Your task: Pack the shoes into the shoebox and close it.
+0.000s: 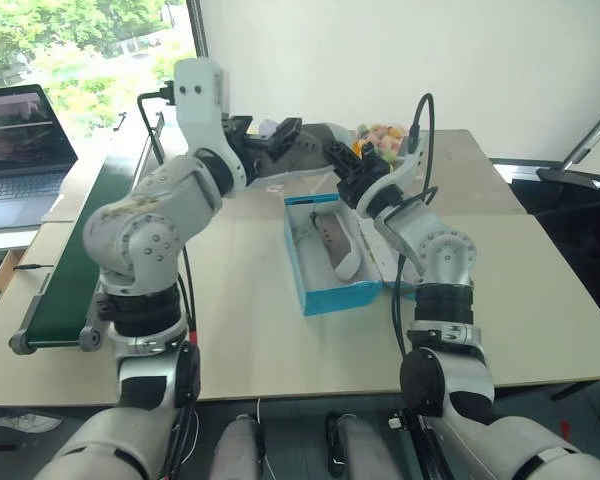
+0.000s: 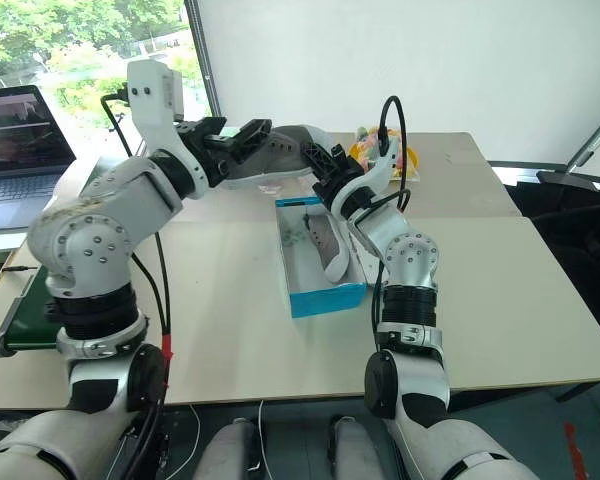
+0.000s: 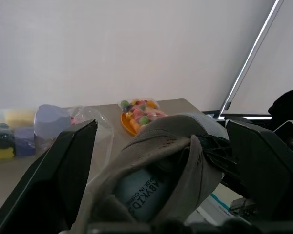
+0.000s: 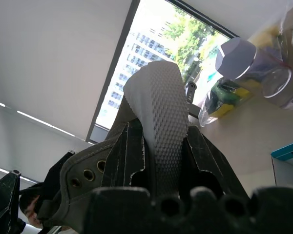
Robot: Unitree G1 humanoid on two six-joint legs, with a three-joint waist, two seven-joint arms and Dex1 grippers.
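A: Shoebox [image 1: 325,290] first, nearest item: sitting open on the counter [image 1: 240,330], one shoe [image 1: 337,245] lying inside, on its side.

B: Second shoe [image 2: 280,152]?

A: Hanging above the box's far end, long axis crosswise. Right claw [image 2: 325,165] is clamping one end; left claw [image 2: 235,135] is standing apart around the other. Lid mostly hidden.
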